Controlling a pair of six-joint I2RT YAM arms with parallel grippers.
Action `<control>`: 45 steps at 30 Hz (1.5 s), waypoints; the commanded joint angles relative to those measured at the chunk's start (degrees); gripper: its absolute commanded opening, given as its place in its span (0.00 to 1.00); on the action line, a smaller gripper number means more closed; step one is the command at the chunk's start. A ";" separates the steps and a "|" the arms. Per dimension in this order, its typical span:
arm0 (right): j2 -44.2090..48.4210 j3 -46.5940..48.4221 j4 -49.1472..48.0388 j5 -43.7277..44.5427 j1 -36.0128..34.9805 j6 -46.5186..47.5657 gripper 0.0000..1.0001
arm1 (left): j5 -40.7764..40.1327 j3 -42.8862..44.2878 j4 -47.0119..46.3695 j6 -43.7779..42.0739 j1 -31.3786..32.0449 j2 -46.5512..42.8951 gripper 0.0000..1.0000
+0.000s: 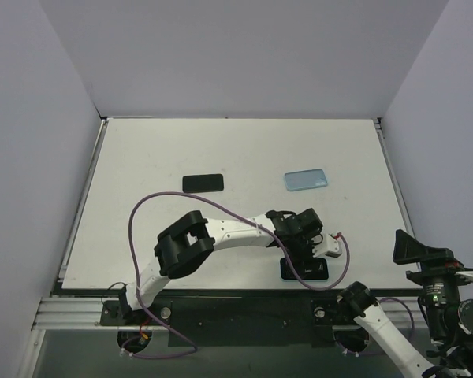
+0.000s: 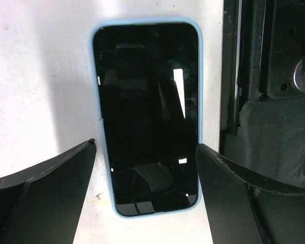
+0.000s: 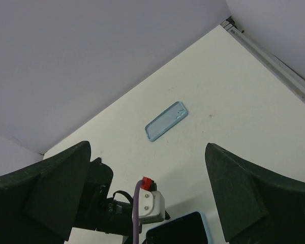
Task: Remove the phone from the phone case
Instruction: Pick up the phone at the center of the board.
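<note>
The phone (image 2: 147, 117), black screen up, lies in a light-blue phone case (image 2: 200, 91) near the table's front edge; from above it shows as a dark slab (image 1: 303, 270) under the left wrist. My left gripper (image 2: 146, 145) is open just above it, one finger on each long side of its near end, neither plainly touching. My right gripper (image 3: 147, 146) is open and empty, raised off the table's front right corner and facing across the table. The cased phone's corner (image 3: 180, 231) shows at the bottom of the right wrist view.
A bare black phone (image 1: 202, 183) and an empty light-blue case (image 1: 307, 180) lie farther back on the white table (image 1: 142, 236). The dark front rail (image 2: 264, 101) runs right beside the cased phone. The left arm's purple cable (image 1: 142, 213) loops over the table.
</note>
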State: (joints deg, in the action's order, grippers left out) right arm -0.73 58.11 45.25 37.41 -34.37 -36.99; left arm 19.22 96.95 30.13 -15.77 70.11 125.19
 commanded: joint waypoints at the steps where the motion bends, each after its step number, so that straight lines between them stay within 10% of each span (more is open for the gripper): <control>1: 0.38 1.04 0.62 3.64 -1.05 0.61 0.89 | 3.45 1.06 -0.06 0.12 0.47 0.24 0.90; 16: -0.67 -0.98 -0.17 1.71 -1.40 -1.24 0.89 | -4.63 -2.90 -4.99 2.15 1.70 2.87 0.90; 27: -2.26 -1.33 -0.61 0.91 -1.40 -1.77 0.89 | 10.13 -3.00 -6.14 8.21 -0.85 2.25 0.91; 45: -2.52 -2.29 -0.78 0.56 -1.40 -1.94 0.88 | -8.32 -6.77 -8.86 10.67 3.98 5.41 0.91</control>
State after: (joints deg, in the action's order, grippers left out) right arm -1.15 56.45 45.67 38.06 -35.35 -38.94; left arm 15.31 93.19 18.50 -6.48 72.79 126.02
